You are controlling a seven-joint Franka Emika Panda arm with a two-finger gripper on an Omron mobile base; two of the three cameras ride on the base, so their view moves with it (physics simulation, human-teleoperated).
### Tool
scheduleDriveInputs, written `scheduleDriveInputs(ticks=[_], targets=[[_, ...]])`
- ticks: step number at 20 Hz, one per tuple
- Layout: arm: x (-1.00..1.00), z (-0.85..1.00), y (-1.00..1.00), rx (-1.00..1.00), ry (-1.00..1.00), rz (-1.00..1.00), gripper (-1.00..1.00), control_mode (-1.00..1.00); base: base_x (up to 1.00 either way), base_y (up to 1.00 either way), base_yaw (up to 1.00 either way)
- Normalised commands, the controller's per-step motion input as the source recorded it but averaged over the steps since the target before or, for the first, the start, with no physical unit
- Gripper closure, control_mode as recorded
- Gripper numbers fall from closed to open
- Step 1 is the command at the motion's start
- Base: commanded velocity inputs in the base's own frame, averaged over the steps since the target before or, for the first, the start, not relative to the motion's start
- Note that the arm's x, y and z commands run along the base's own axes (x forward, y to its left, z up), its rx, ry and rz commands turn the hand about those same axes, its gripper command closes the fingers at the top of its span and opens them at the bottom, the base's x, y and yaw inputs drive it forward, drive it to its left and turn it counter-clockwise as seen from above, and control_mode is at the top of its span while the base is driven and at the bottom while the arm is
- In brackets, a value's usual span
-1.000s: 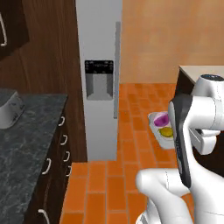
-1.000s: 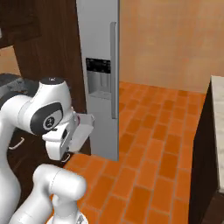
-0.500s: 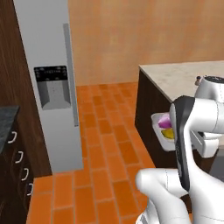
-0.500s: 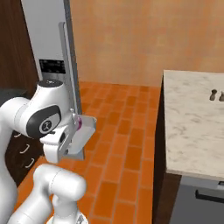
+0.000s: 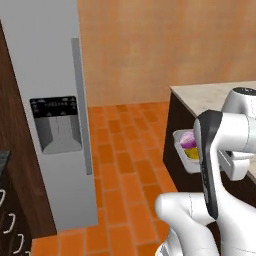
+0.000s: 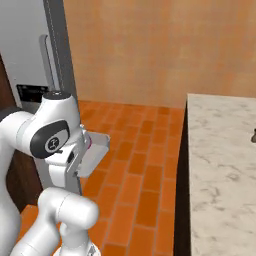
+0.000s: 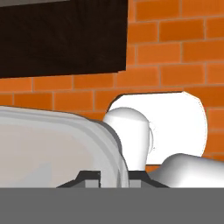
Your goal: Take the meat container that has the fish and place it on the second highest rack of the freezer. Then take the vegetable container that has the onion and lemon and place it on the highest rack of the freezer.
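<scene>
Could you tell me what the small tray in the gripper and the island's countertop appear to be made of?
The small shallow grey tray looks like translucent plastic: flat pale grey walls with rounded corners, though glass is possible. The pale beige island countertop looks like polished marble or similar stone, given its darker mottled veining.

No text, label, brand, number or sign can be read anywhere. The dark control panel [image 5: 53, 104] above the dispenser on the grey refrigerator door [image 5: 47, 65] carries a row of faint pale marks, too small and blurred to make out as letters or figures. The same panel [image 6: 31, 93] in the right base view is partly hidden and equally illegible.
</scene>
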Motion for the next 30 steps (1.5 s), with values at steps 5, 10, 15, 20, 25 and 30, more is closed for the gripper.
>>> scheduleDriveInputs(ticks=[5,10,15,20,25,30], targets=[[0.00,0.00,0.00,0.00,0.00,0.00,1.00,1.00,1.00,-0.11,0.02],[0.00,0.00,0.00,0.00,0.00,0.00,1.00,1.00,1.00,-0.24,0.05],[0.00,0.00,0.00,0.00,0.00,0.00,1.00,1.00,1.00,-0.47,0.11],[0.00,0.00,0.00,0.00,0.00,0.00,1.00,1.00,0.96,-0.38,0.11],[0.00,0.00,0.00,0.00,0.00,0.00,1.00,1.00,1.00,-0.31,0.11],[0.00,0.00,0.00,0.00,0.00,0.00,1.00,1.00,1.00,-0.26,0.14]])
